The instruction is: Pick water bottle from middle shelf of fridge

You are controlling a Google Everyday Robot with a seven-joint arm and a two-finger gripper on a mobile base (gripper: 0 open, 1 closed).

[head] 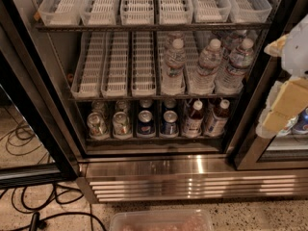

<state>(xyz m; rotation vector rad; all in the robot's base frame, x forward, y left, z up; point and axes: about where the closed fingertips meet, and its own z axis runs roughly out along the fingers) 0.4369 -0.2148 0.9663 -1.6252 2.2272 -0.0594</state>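
Speckled floor [250,218] runs along the bottom, with black cables [29,201] far down-left of the claw and a clear tub [161,221] at the lower edge, below and left of it. Fridge [43,129] is open and fills the view. Claw [284,107] is at the right edge, cream-coloured, in front of the right door frame; cannot tell if it is apart or together, and nothing is visibly held. Middle shelf [154,97] lies left of the claw, at about its height. Water bottle [235,64] stands upright in the rightmost lane, just left of the claw and slightly above it, apart from it. Two more bottles [208,64] stand further left in neighbouring lanes. White trays [115,66] beyond them look empty. Top shelf [154,27] is up-left of the claw. Cans [120,124] and dark bottles [193,119] are on the bottom shelf, left and slightly lower. Grille [192,186] is below-left.
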